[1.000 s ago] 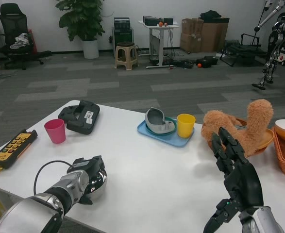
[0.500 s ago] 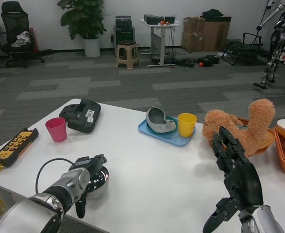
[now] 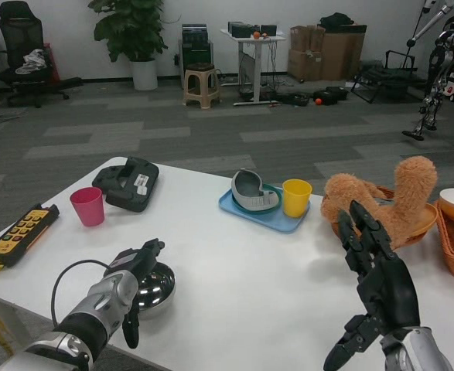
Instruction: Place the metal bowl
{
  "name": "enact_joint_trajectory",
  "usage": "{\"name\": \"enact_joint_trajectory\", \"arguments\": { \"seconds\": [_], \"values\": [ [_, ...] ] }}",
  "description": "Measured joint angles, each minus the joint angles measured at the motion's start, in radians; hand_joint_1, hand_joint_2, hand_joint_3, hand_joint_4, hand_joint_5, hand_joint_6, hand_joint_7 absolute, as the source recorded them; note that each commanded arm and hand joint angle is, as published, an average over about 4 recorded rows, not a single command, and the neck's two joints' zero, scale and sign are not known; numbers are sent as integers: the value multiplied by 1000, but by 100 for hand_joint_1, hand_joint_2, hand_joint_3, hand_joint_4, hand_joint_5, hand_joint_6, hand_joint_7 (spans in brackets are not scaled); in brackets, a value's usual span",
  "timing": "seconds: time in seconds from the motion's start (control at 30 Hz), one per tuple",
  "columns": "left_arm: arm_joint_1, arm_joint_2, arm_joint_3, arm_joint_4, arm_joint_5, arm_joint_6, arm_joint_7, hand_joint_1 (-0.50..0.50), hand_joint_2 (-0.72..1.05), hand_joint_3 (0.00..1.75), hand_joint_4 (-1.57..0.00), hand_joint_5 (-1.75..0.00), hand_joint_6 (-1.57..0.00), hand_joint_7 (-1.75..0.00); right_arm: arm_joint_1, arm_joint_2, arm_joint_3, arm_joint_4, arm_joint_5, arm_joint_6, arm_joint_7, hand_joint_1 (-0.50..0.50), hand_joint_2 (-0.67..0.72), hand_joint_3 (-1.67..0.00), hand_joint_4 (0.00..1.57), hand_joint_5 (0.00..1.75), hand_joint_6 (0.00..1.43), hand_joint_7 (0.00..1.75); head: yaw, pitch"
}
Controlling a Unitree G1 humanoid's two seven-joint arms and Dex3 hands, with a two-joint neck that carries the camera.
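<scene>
The metal bowl (image 3: 155, 287) is shiny and stands upright on the white table (image 3: 242, 263) near its front left edge. My left hand (image 3: 134, 272) hovers over the bowl's left rim with its fingers spread apart, one finger hanging down in front of the bowl; it grips nothing. My right hand (image 3: 377, 274) is raised at the right with its fingers stretched out and apart, empty, in front of the plush toy.
A pink cup (image 3: 87, 206), black case (image 3: 127, 184) and yellow remote (image 3: 19, 234) lie at left. A blue tray (image 3: 267, 212) with grey object (image 3: 250, 192) and a yellow cup (image 3: 295, 198) sits mid-table. A brown plush toy (image 3: 381, 199) and baskets stand at right.
My left hand has let go of the metal bowl and opened its fingers; the bowl now stands on the table. The right hand has not moved.
</scene>
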Motion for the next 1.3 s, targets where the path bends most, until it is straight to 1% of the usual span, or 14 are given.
{"name": "enact_joint_trajectory", "arguments": {
  "seconds": [0.13,0.33,0.4,0.5,0.6,0.7,0.77,0.83,0.9,1.03,1.07,1.13,1.17,1.3],
  "values": [
    [51,-5,33,-125,-12,-1,2,-48,69,17,0,-31,0,-35,0,0,0,0,0,-4,0,-17,72,0,0,0,0,14,-2,7],
    [130,-17,51,-328,-65,-1,2,-48,69,17,0,-31,0,-35,2,0,0,-1,1,-9,0,-17,72,0,0,0,0,14,-1,21],
    [156,-21,59,-394,-84,-2,2,-48,65,17,0,-31,0,-35,3,0,0,-2,2,-10,0,-17,72,0,0,0,0,14,-2,26],
    [192,-23,76,-488,-124,-1,1,-48,60,17,0,-31,0,-35,5,0,0,-3,2,-11,0,-17,72,0,0,0,0,14,-7,33],
    [229,-26,104,-590,-203,-17,-4,-47,60,17,0,-31,0,-35,7,0,-1,-6,2,-11,0,-17,72,0,0,0,0,14,-14,39],
    [266,-27,126,-685,-319,-41,-13,-46,60,17,0,-26,0,-35,8,0,-2,-11,4,-11,0,-17,72,0,0,0,0,14,-18,51],
    [292,-28,132,-732,-414,-61,-18,-47,60,17,0,-26,0,-35,8,0,-3,-14,5,-11,0,-17,72,0,0,0,0,14,-23,64],
    [311,-32,135,-754,-518,-89,-18,-48,60,13,0,-26,0,-35,8,0,-4,-15,6,-11,0,-17,72,0,0,0,0,14,-28,75],
    [331,-41,138,-774,-636,-119,-18,-48,60,9,0,-21,0,-35,9,0,-4,-17,6,-11,0,-17,72,0,0,0,0,14,-31,82],
    [382,-69,134,-833,-864,-193,-20,-47,60,9,0,-10,0,-35,11,0,-5,-23,6,-11,0,-17,72,0,0,0,0,14,-34,94],
    [394,-73,131,-849,-921,-214,-25,-47,60,9,0,-10,0,-35,13,0,-5,-26,6,-11,0,-17,72,0,0,0,0,14,-37,96],
    [410,-73,120,-881,-1027,-245,-52,-47,60,9,0,-10,0,-35,15,0,-5,-30,6,-11,0,-17,72,0,0,0,0,14,-47,100],
    [413,-68,113,-895,-1074,-255,-76,-46,60,9,0,-10,0,-35,15,0,-5,-31,6,-11,0,-17,72,0,0,0,0,14,-54,102],
    [415,-35,85,-921,-1208,-265,-196,-47,60,9,0,-10,0,-35,16,0,-4,-41,6,-11,0,-17,72,0,0,0,0,14,-86,106]
  ]
}}
